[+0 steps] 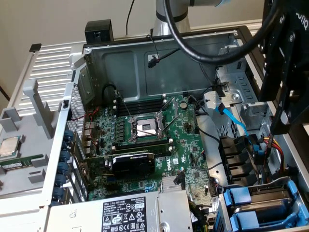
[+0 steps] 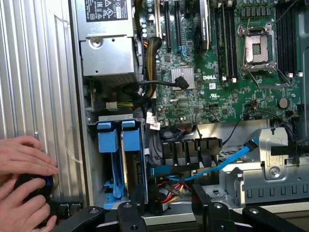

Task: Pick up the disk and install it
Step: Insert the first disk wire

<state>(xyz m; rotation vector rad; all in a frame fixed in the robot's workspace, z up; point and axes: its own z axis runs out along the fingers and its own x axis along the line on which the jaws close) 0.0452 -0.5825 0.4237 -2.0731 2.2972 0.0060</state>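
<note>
Apparently the approach step: gripper [image 2: 169, 200], jaws apart and empty, hovers near the blue-framed disk [image 2: 109, 140]; grasping needs centred alignment.

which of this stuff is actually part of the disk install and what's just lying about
Job: blue disk carriers, drive bay, open hand.
Lying about: CPU chip, power supply, graphics card, a person's hands.
</note>
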